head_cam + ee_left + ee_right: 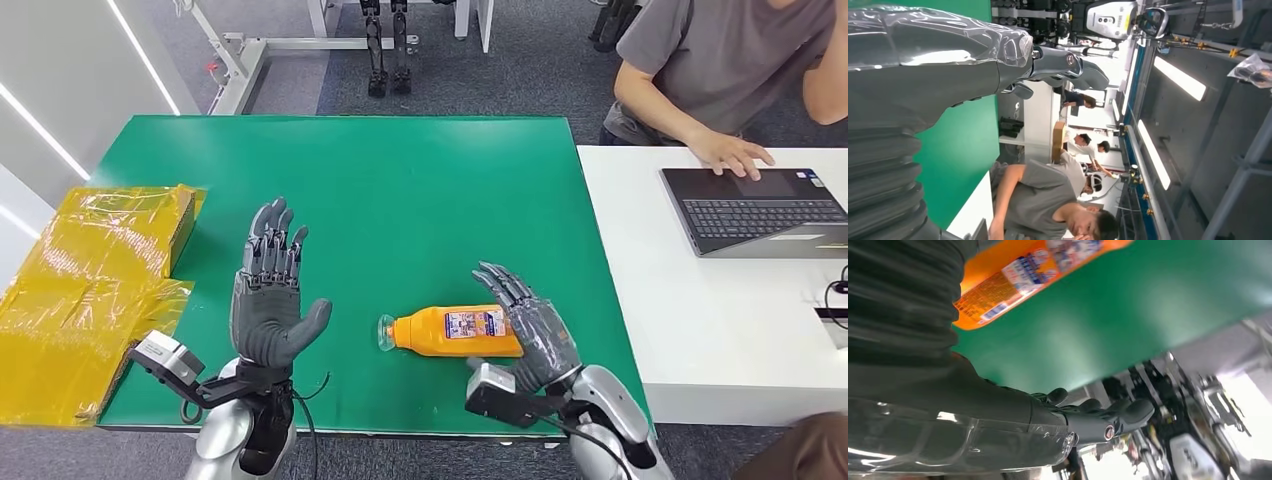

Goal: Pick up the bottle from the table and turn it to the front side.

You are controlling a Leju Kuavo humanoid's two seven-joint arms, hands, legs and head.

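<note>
An orange bottle (450, 331) with a clear cap and a printed label lies on its side on the green table (400, 190), cap pointing left. My right hand (528, 323) hovers at the bottle's base end with fingers spread, holding nothing. The right wrist view shows the bottle (1013, 285) just beside the hand (1088, 415). My left hand (270, 290) is raised, palm up and fingers extended, well left of the bottle; its fingers (1068, 60) are straight in the left wrist view.
Yellow plastic-wrapped packages (90, 290) cover the table's left edge. A white table (700, 310) adjoins on the right with a laptop (760, 210), where a seated person (720, 70) rests a hand. Metal frame legs stand beyond the far edge.
</note>
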